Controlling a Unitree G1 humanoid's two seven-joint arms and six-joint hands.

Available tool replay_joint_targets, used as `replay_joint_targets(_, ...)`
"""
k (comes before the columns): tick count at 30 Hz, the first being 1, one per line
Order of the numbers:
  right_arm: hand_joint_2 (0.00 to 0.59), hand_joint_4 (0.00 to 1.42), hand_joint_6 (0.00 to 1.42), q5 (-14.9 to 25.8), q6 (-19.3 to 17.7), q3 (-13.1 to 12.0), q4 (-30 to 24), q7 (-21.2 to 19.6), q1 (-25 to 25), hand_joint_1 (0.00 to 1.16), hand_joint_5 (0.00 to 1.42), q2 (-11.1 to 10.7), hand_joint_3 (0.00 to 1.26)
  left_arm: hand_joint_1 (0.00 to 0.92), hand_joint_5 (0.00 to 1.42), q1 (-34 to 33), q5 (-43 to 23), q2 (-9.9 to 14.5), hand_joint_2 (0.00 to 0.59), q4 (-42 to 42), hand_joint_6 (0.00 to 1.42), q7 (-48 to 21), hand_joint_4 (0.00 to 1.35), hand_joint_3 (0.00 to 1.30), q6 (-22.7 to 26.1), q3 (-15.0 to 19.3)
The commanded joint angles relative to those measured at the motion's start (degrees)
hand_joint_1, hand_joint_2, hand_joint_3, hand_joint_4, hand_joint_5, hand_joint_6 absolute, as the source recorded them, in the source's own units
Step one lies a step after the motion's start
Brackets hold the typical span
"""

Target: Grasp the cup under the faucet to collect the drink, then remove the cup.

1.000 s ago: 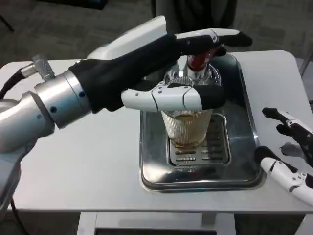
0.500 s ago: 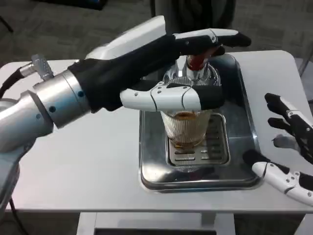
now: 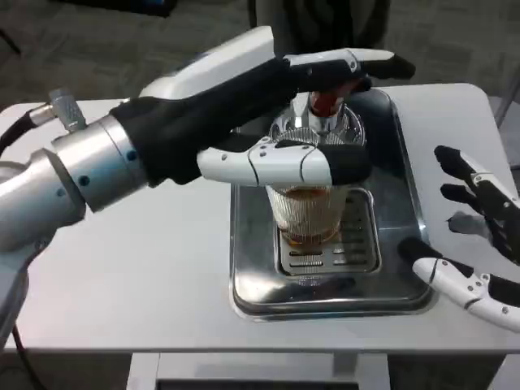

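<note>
On the white table, within the steel drip tray, the ribbed glass cup stands under the faucet, partly filled with amber drink, removal pending; my left hand is at the faucet's red handle; my right hand waits with fingers spread.

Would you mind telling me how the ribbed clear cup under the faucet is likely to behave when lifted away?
The ribbed clear cup looks rigid, so it should keep its shape. Its ridges probably help grip. It holds amber drink, so tilting may spill. The left hand is at the red faucet handle above the steel drip tray.
</note>
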Motion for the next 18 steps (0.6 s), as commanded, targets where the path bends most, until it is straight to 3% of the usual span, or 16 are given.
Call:
replay_joint_targets(1,0.268,0.06,0.25,0.4,-1.1,1.3,1.0,-1.2,-0.6,0.60,0.12,0.6,0.09,0.000,0.16,2.4,2.7,2.0,0.089,1.9,0.08,-3.1,0.12,0.17,1.4,-1.4)
replay_joint_targets(18,0.269,0.06,0.25,-0.4,0.0,4.9,3.3,-4.0,-3.6,0.60,0.12,1.3,0.10,0.000,0.16,2.6,2.7,2.5,0.089,2.4,0.08,-3.0,0.12,0.17,1.1,-1.1)
